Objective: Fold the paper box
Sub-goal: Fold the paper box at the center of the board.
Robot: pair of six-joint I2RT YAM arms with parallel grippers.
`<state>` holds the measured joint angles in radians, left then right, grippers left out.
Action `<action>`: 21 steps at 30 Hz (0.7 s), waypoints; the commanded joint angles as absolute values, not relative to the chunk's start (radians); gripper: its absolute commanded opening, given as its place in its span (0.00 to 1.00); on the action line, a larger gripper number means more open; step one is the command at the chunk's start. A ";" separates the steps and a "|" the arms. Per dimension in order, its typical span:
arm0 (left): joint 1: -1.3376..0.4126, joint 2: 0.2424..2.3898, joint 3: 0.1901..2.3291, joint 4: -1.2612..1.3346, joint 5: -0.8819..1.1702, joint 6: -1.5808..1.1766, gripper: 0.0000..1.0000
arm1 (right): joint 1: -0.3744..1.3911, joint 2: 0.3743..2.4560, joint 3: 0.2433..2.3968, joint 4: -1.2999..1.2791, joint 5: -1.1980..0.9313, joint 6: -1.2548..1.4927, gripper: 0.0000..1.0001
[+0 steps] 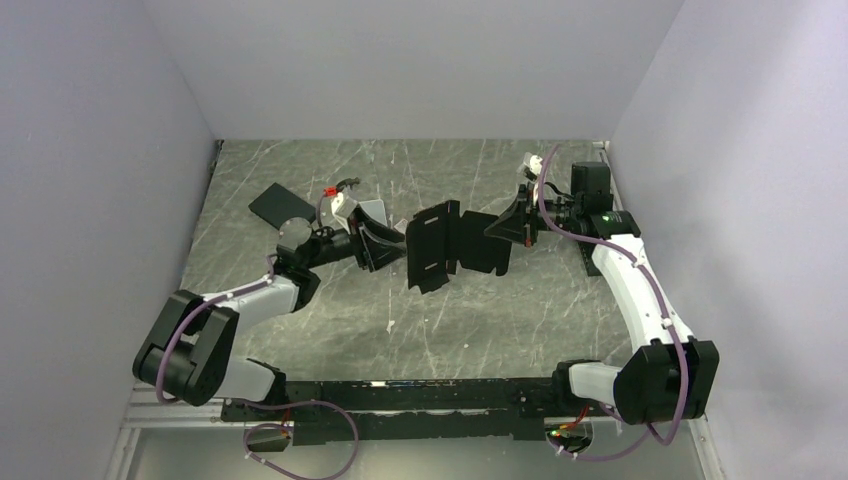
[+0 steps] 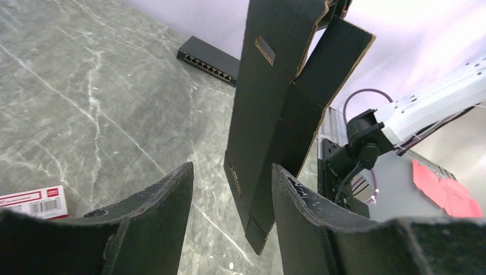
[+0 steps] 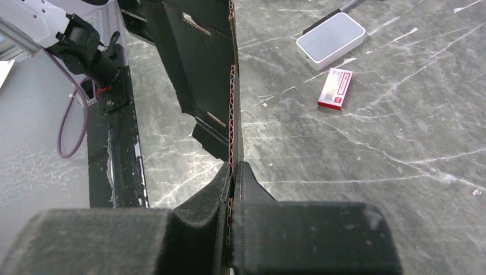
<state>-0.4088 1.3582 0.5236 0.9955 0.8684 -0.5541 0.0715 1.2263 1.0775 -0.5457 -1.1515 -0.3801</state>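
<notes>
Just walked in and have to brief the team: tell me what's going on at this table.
Two robot arms are working on a matte black die-cut cardboard box blank. The right end effector is shut on one edge of it, holding it on edge over the grey marbled table. The left end effector is open and faces the opposite end of the sheet, without clearly gripping it. The blank is not yet formed into a box.

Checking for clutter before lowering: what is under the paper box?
Marbled table shows beneath the paper box, which the right claw holds aloft. The patch directly below is covered from overhead.
</notes>
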 commanded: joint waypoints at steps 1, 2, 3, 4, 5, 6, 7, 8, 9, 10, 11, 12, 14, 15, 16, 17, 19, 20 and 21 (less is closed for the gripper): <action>-0.415 1.396 0.564 1.122 0.929 -0.644 0.58 | 0.068 1.228 1.064 -0.430 -1.146 -0.296 0.00; -0.419 1.406 0.566 1.133 0.931 -0.657 0.60 | 0.070 1.229 1.061 -0.421 -1.150 -0.287 0.00; -0.423 1.418 0.568 1.141 0.931 -0.664 0.61 | 0.068 1.231 1.058 -0.413 -1.155 -0.277 0.00; -0.429 1.429 0.571 1.149 0.931 -0.670 0.61 | 0.069 1.231 1.056 -0.408 -1.159 -0.273 0.00; -0.433 1.439 0.575 1.154 0.930 -0.673 0.61 | 0.070 1.233 1.054 -0.403 -1.164 -0.267 0.00; -0.438 1.448 0.579 1.160 0.928 -0.676 0.61 | 0.070 1.234 1.051 -0.397 -1.170 -0.261 0.00; -0.442 1.457 0.583 1.168 0.929 -0.680 0.62 | 0.069 1.234 1.049 -0.393 -1.173 -0.255 0.00; -0.448 1.464 0.588 1.177 0.931 -0.684 0.62 | 0.069 1.235 1.046 -0.386 -1.175 -0.248 0.00; -0.451 1.471 0.594 1.185 0.933 -0.690 0.62 | 0.069 1.234 1.043 -0.381 -1.174 -0.244 0.00; -0.454 1.476 0.598 1.192 0.936 -0.695 0.62 | 0.070 1.236 1.042 -0.377 -1.167 -0.241 0.00; -0.457 1.480 0.600 1.195 0.938 -0.700 0.62 | 0.069 1.236 1.039 -0.373 -1.160 -0.235 0.00; -0.458 1.479 0.601 1.196 0.939 -0.700 0.63 | 0.069 1.237 1.037 -0.369 -1.157 -0.232 0.00; -0.461 1.473 0.601 1.196 0.938 -0.698 0.65 | 0.068 1.240 1.034 -0.363 -1.149 -0.226 0.00; -0.462 1.471 0.599 1.199 0.939 -0.700 0.66 | 0.068 1.241 1.031 -0.357 -1.147 -0.222 0.00; -0.462 1.466 0.597 1.200 0.937 -0.700 0.66 | 0.068 1.242 1.030 -0.355 -1.145 -0.219 0.00; -0.463 1.463 0.596 1.204 0.940 -0.701 0.67 | 0.068 1.243 1.028 -0.352 -1.142 -0.215 0.00; -0.465 1.460 0.592 1.212 0.939 -0.707 0.69 | 0.068 1.247 1.025 -0.346 -1.143 -0.208 0.00; -0.467 1.460 0.589 1.218 0.940 -0.708 0.69 | 0.068 1.250 1.024 -0.343 -1.145 -0.205 0.00; -0.470 1.462 0.589 1.220 0.940 -0.708 0.70 | 0.068 1.253 1.022 -0.339 -1.149 -0.201 0.00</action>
<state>-0.4561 1.4811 0.5682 1.1484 0.9180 -0.6907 0.0715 1.2446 1.0256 -0.4015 -1.1412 -0.2268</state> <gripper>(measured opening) 0.688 0.021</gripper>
